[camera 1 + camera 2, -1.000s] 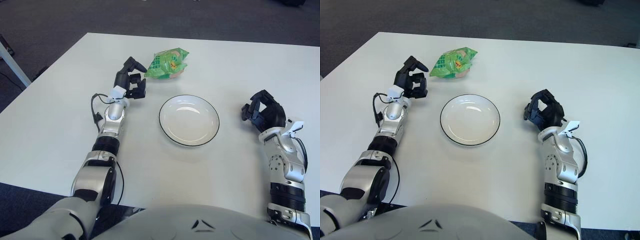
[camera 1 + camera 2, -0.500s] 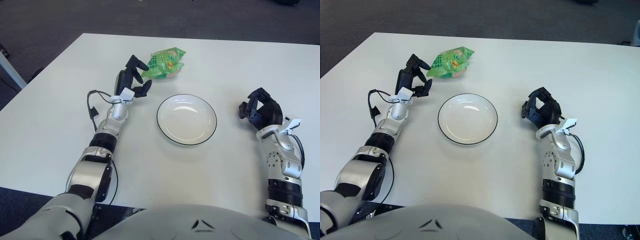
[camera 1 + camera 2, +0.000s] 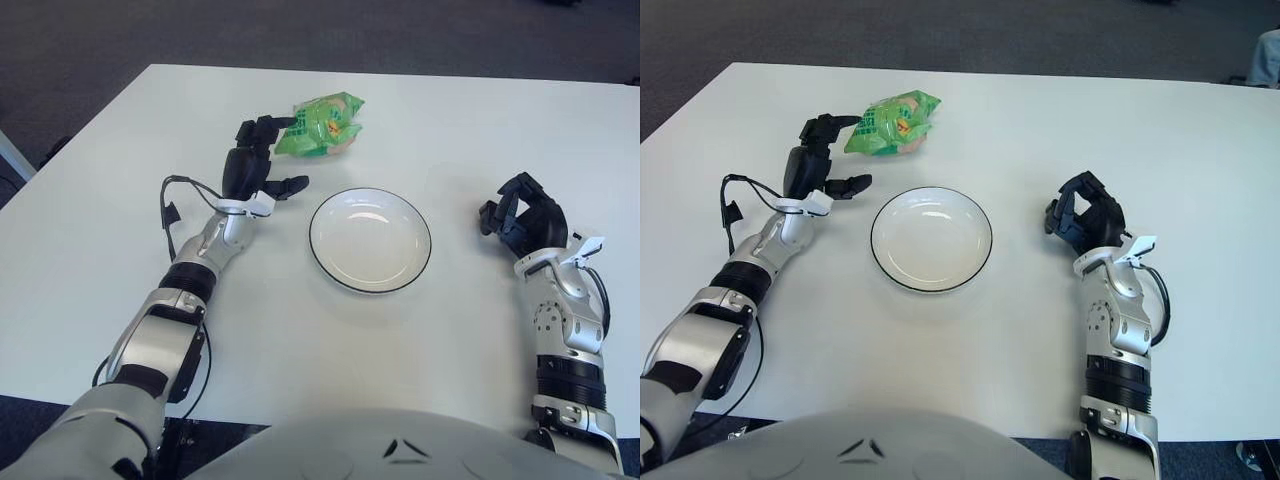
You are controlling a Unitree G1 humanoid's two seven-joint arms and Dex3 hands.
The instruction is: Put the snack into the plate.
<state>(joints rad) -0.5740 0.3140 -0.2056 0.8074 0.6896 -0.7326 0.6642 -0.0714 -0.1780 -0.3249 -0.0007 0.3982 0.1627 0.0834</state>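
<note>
I have the left hand [image 3: 262,160] out over the white tabletop [image 3: 120,180], its dark fingers spread apart and holding nothing. The upper fingers reach toward the green snack bag [image 3: 321,125], which lies on the tabletop just beyond and to the right of that hand; their tips appear right at the bag's near edge, though I cannot tell whether they actually touch it. One lower finger points out to the right, toward the plate. A black cable loops beside the left forearm.

The snack bag is crumpled, green with a checked pattern and some yellow and red print, and it sits outside the plate, on the far side of it. The white plate [image 3: 370,240], round with a thin dark rim, sits to the right of my left hand and nearer to me than the bag, apart from both. Nothing lies in it.

My right hand [image 3: 1086,215] shows well to the right of the plate, fingers curled in together with nothing in them, wrist level above the tabletop.
</note>
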